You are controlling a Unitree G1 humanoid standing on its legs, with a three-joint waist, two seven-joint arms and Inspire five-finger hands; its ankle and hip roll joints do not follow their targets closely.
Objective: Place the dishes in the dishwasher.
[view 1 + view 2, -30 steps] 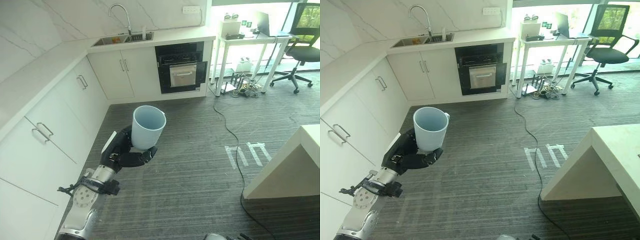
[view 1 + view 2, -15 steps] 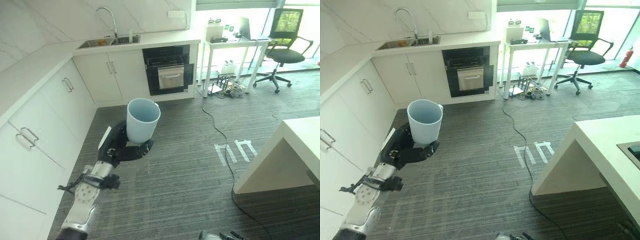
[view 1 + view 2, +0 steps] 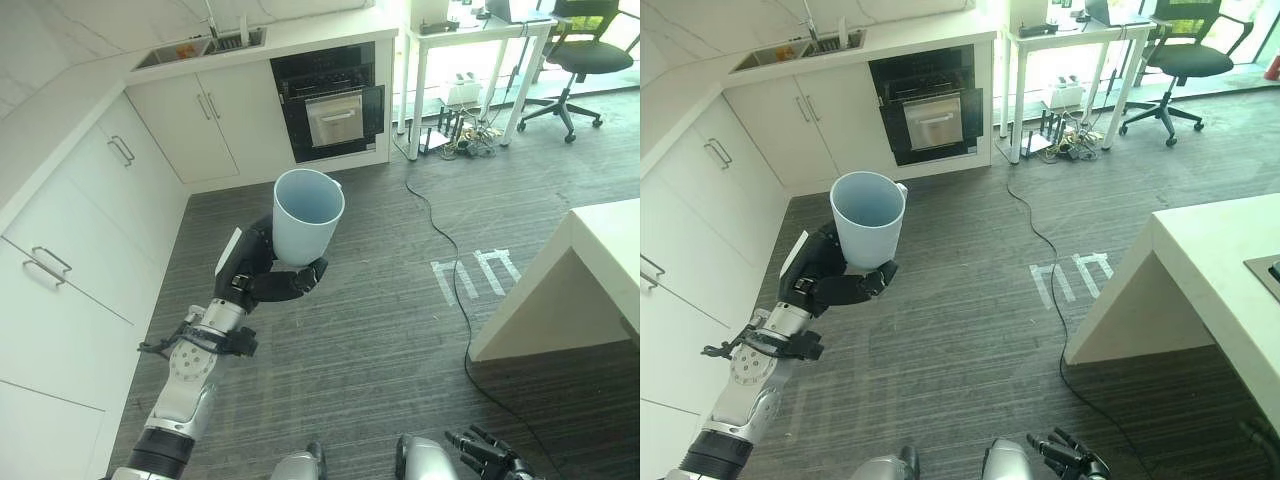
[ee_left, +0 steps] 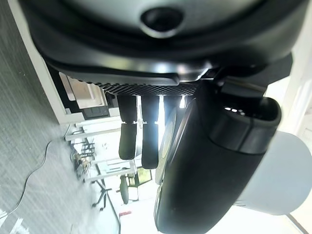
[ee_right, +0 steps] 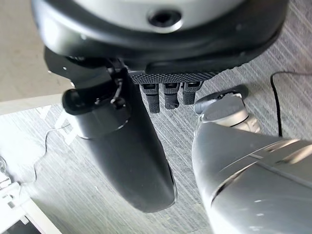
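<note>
- While the left hand [image 3: 262, 282] curls round its base, the pale blue cup [image 3: 305, 217] sits upright above the dark floor [image 3: 380, 330], short of the dishwasher [image 3: 333, 108]
- Right hand [image 3: 487, 455] hangs low, fingers relaxed, empty

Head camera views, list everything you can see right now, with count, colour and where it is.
cup: one, pale blue, upright, held above the floor
dishwasher: one, black, built in under the far counter
sink: one, steel, far counter
cabinets: white, along the left wall
table: one, white, right of the dishwasher
office chair: one, black, far right
island counter: one, white, near right
left robot hand: dark, curled round the cup
right robot hand: dark, fingers relaxed, low by the floor
</note>
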